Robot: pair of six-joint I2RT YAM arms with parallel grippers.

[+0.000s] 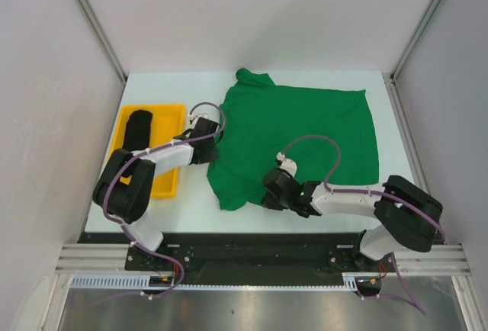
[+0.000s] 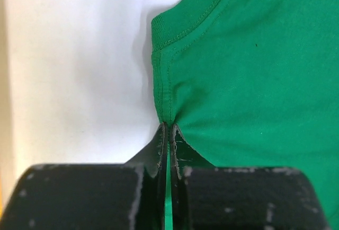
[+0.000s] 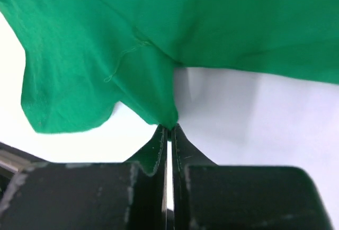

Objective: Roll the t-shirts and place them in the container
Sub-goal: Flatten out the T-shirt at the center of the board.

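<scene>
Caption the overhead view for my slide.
Left end effector and right end effector pinch the green t-shirt on the table; black t-shirt lies rolled in the yellow tray.

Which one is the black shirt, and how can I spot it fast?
Look at the white table and find the yellow tray on its left side. Inside it lies the black t-shirt, rolled into a log. Unlike the green t-shirt spread out beside the tray, it is dark, rolled up and in the tray.

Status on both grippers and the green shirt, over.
Left gripper shut on green shirt edge. Right gripper shut on its near edge. Black shirt rolled in yellow tray. Nothing blocking.
</scene>
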